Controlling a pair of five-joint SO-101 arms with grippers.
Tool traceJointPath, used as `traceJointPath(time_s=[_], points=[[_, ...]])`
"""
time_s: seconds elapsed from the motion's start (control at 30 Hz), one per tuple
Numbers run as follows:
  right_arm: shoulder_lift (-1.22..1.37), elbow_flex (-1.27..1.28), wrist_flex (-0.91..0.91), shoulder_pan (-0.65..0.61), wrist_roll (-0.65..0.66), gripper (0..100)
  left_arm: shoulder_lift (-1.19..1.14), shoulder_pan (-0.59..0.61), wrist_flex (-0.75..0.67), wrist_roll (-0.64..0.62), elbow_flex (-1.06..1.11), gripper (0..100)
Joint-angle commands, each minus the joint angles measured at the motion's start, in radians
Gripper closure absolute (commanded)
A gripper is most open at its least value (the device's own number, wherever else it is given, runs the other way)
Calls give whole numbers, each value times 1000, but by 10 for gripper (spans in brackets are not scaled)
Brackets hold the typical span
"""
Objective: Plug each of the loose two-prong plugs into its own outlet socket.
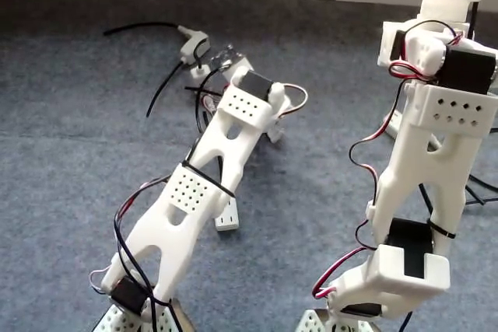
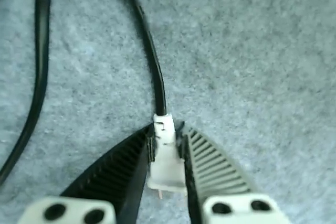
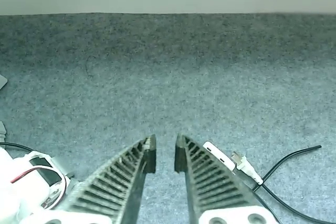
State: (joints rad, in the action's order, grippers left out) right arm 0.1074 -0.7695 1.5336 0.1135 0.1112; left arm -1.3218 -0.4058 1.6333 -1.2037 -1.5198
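The left end effector (image 2: 165, 132) is closed on a white plug (image 2: 167, 169), its ribbed fingers (image 2: 210, 163) pressing both sides. A metal prong pokes out at the plug's near end, and its black cable (image 2: 152, 56) runs away over the grey worktop (image 1: 78, 192). In the high view this arm (image 1: 202, 184) stretches from the lower left towards the upper centre of the frame. A second plug (image 1: 194, 43) lies on the worktop at upper left. A white block (image 1: 227, 219) sits under the arm at lower centre. The right end effector (image 3: 165, 153) hangs above the worktop, fingers slightly parted, nothing between them. Near it lies a third plug (image 3: 248, 170), prongs towards a small white piece (image 3: 219, 157); whether they join I cannot tell.
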Motion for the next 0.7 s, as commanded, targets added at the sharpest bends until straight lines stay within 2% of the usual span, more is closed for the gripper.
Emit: traceJointPath(time_s=[0.0, 0.23, 0.43, 0.57, 0.67], points=[[-16, -36, -15, 10, -5, 919, 7, -18, -3, -2, -31, 983], [-18, -36, -16, 13, -5, 919, -54, -10, 3, -2, -41, 992], [-18, -36, -22, 13, -3, 919, -51, -10, 89, 2, -41, 988], [-18, -36, -22, 13, -3, 919, -36, -13, 124, 203, -39, 905], [-18, -36, -22, 15, -3, 919, -28, -22, 133, 245, -33, 856]])
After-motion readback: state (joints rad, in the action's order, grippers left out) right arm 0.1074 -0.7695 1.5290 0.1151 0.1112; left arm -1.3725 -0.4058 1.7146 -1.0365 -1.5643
